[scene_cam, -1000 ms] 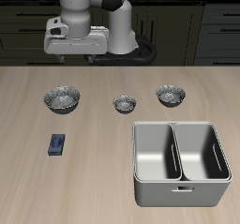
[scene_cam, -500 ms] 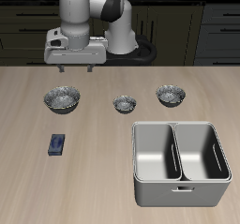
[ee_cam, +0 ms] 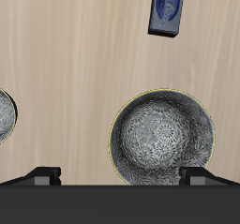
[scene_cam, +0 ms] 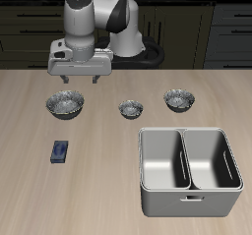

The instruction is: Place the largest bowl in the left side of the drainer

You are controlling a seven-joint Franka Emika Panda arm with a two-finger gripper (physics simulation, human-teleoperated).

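Robot gripper (scene_cam: 78,80) hovering wide open and empty above the largest bowl (scene_cam: 65,103), the drainer (scene_cam: 190,170) well apart, near the table's front edge

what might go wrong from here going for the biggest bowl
1. The gripper hangs open above the widest silvery-grey speckled bowl; its thin, shallow rim may slip from the fingers.
2. Two smaller speckled bowls look alike, so drifting sideways risks the wrong pick.
3. The small blue block lies nearby.

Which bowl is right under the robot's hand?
The largest bowl, the one at the end of the row beside the blue block. The gripper hangs above it; the other two sit nearer the drainer.
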